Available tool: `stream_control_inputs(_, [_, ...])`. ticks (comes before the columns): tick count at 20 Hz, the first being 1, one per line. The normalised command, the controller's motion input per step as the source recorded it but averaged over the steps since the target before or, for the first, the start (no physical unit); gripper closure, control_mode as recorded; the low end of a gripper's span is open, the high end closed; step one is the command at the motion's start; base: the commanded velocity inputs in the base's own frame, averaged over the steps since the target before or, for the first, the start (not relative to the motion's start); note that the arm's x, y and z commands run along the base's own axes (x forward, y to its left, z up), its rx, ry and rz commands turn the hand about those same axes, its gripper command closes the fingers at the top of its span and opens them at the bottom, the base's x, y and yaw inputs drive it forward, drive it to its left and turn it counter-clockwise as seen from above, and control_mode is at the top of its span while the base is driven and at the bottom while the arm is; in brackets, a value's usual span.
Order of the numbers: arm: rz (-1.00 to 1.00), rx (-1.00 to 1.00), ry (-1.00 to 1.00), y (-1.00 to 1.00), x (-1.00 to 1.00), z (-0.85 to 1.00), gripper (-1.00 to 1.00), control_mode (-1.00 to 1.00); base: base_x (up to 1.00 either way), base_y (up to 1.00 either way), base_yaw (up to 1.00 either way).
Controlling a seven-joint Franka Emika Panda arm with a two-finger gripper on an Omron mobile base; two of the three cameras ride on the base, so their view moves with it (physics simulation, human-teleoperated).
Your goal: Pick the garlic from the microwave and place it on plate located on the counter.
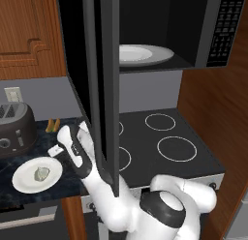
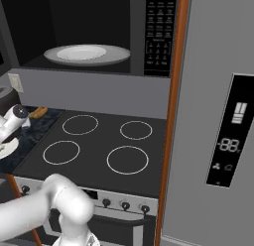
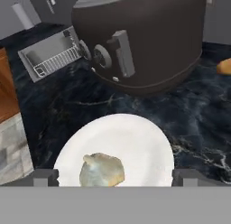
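The garlic (image 1: 42, 173) (image 3: 102, 170), a lumpy pale bulb, lies on the small white plate (image 1: 25, 182) (image 3: 135, 142) on the dark marbled counter (image 1: 6, 164) (image 3: 194, 123). My gripper (image 1: 55, 150) (image 3: 116, 177) hangs just above the plate's right edge and is open. In the hand view its fingertips (image 3: 45, 175) stand far apart on either side of the garlic, clear of it. The microwave (image 1: 193, 31) (image 2: 159, 31) hangs above the stove with its door (image 1: 104, 79) swung wide open. Inside, only the greyish turntable dish (image 1: 143, 54) (image 2: 87, 54) is visible.
A dark toaster (image 1: 14, 130) (image 3: 144, 38) stands just behind the plate. Orange sticks (image 1: 53, 124) (image 3: 224, 66) lie at the back of the counter. The black stovetop (image 1: 164, 142) (image 2: 99, 141) is to the right, and a grey fridge (image 2: 223, 116) beyond it. The open door hangs right beside my arm.
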Motion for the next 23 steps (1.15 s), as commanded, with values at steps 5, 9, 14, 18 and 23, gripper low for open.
stream_control_inputs(5, [-0.24,0.0,0.0,-0.71,-0.26,0.62,-1.0,-1.0,0.0,0.0,0.0])
stream_control_inputs(9, [-0.25,0.0,0.0,-0.76,-0.23,0.6,-1.0,-1.0,0.0,0.0,0.0])
stream_control_inputs(14, [-0.24,0.0,0.0,-0.85,-0.21,0.44,-1.0,-1.0,0.0,0.0,0.0])
stream_control_inputs(18, [-0.23,0.0,0.0,-0.9,-0.23,0.45,-1.0,-1.0,0.0,0.0,0.0])
stream_control_inputs(23, [-0.22,-0.02,0.0,-0.8,-0.33,0.47,-1.0,-1.0,0.0,0.0,0.0])
